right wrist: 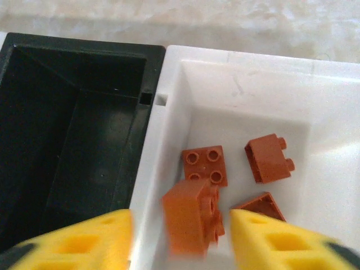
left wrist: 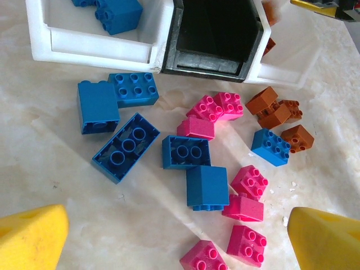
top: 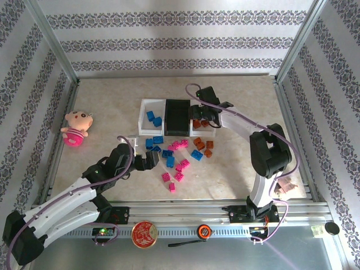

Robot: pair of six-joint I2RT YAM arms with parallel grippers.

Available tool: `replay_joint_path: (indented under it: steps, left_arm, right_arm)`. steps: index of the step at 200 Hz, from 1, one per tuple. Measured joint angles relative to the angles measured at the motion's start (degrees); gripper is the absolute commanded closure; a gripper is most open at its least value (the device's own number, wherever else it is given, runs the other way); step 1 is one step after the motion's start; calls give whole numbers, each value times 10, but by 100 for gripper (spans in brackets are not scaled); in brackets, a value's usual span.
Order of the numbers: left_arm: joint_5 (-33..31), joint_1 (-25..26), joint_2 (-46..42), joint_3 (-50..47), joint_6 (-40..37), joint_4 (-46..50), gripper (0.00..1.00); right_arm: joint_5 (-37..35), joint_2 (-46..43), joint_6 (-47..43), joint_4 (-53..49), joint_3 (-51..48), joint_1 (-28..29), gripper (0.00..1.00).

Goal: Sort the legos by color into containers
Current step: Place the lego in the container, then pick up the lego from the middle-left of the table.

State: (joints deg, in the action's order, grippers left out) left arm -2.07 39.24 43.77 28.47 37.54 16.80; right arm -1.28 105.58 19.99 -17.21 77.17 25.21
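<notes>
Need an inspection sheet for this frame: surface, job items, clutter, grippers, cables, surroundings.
Surface: pale marbled tabletop, no spills seen.
Job's things: left white tray holds blue bricks. The black tray has no bricks in view. The right white tray holds orange bricks. Loose bricks in blue, pink and orange lie in front of the trays.
Clutter: pink plush doll at left; red disc and tape measure on the front rail.
Grippers: left gripper open above the loose bricks, holding nothing. Right gripper is over the right white tray, jaws apart, with a blurred orange brick between them.
Cables: purple cables loop along both arms.
Surroundings: patterned walls, metal frame.
</notes>
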Motion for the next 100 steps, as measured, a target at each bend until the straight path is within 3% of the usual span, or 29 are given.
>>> replay_joint_path:
  steps: [44,70,100]
  left_arm:
    - [1,0,6,0,2,23,1]
    - [7,0,42,2,0,23,7]
    - [31,1,142,34,-14,22,13]
  right_arm:
    - [7,-24,8,5,-18,-1,40]
    - [14,-106,10,16,-84,10,40]
    - [24,-207,13,46,-164,45,40]
